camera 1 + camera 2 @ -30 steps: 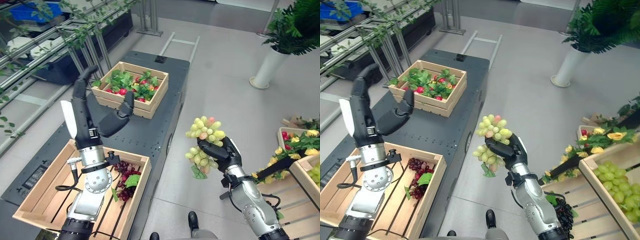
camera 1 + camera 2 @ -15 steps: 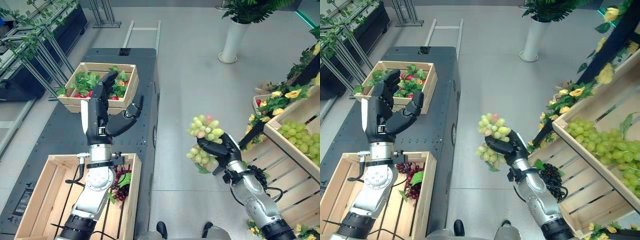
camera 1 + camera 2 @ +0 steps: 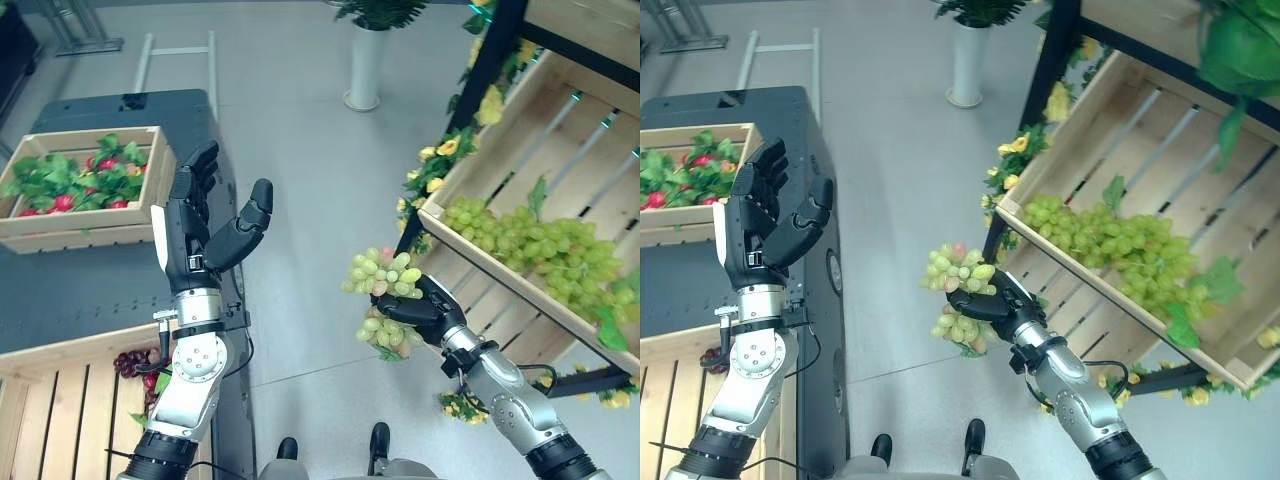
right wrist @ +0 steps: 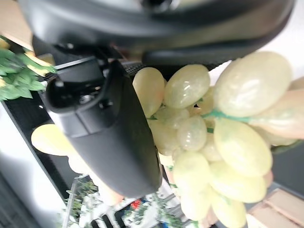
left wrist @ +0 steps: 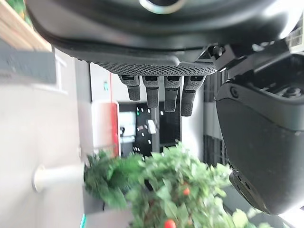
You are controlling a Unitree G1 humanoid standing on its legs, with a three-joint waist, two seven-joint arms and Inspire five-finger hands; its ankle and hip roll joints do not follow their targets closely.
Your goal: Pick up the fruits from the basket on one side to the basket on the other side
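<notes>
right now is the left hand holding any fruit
No, the left hand is raised with its fingers spread and nothing in it, while the right hand grips the green grape bunch.

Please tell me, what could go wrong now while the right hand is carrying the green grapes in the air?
The right hand grips the green grape bunch above bare floor, so a slip would probably drop it there. Part of the bunch hangs below the hand and might catch the front edge of the slanted wooden crate already holding grapes.

open floor (image 3: 290,200) between table (image 3: 90,290), shelf crate (image 3: 520,190)
</notes>
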